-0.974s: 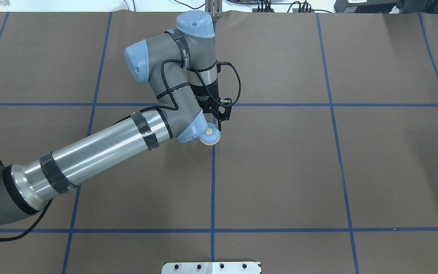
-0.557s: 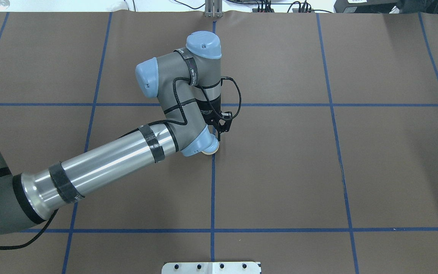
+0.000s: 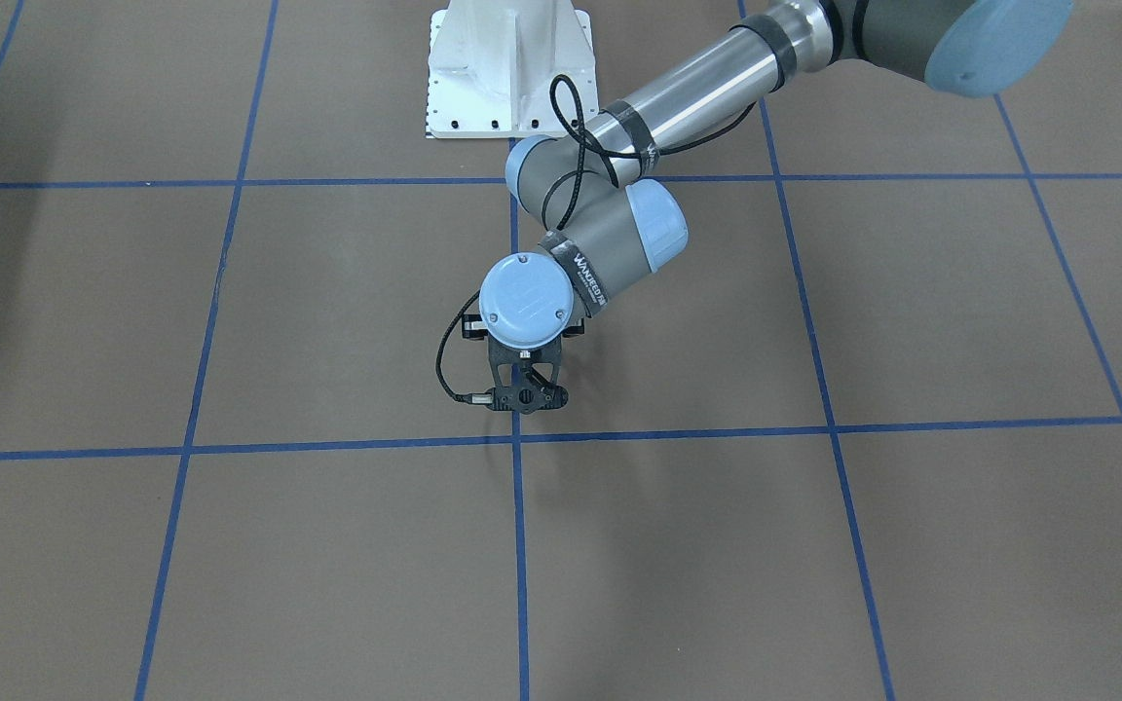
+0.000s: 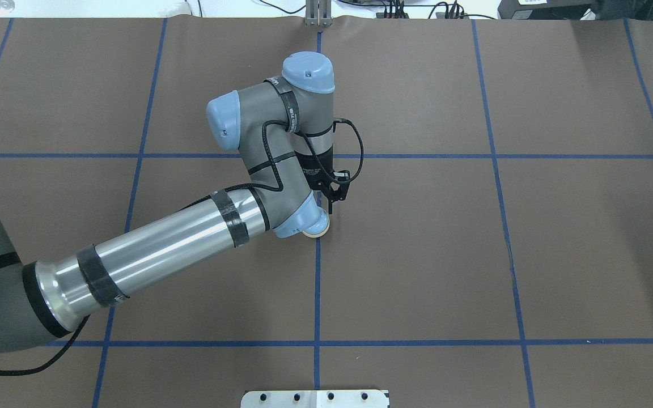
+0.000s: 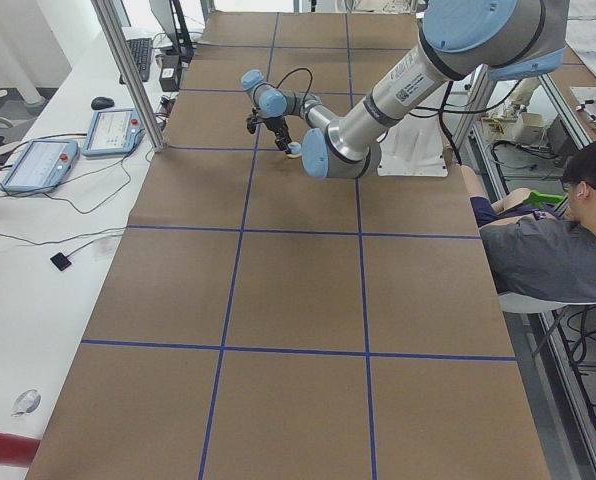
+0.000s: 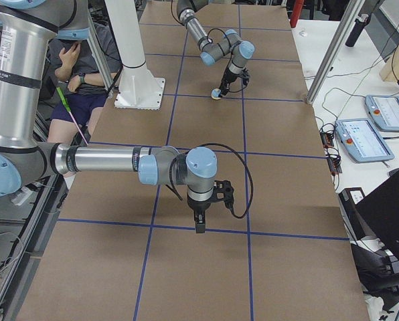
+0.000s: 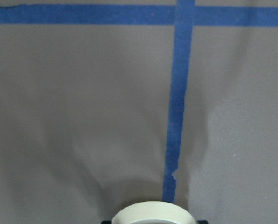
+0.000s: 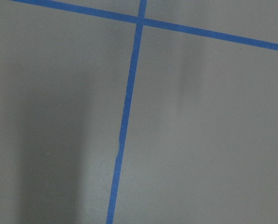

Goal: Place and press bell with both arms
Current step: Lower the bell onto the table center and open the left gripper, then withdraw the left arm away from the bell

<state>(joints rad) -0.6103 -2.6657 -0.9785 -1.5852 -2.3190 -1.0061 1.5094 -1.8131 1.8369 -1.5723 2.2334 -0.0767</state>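
The bell (image 4: 319, 228) is a cream rim that peeks out from under the left arm's blue wrist cap, on the central blue tape line. My left gripper (image 4: 325, 212) points down and is partly open around it. The left wrist view shows the bell's cream rim (image 7: 153, 212) between the fingers, low over the brown table. I cannot tell if it touches. The bell also shows in the exterior left view (image 5: 294, 150) and the exterior right view (image 6: 217, 93). It is hidden in the front-facing view, under the left gripper (image 3: 522, 394). My right gripper (image 6: 199, 227) hangs over a tape line far from the bell. It is empty, but I cannot tell whether it is open or closed.
Blue tape lines (image 4: 318, 283) grid the brown table cover. The white pedestal base (image 3: 507, 68) stands at the robot's side. A seated person (image 5: 548, 250) is beside the table. Tablets (image 5: 43, 160) and cables lie on the white side bench.
The left arm has carried the bell toward the robot along the central tape line and lowered it. The wrist cap now hides most of the bell.
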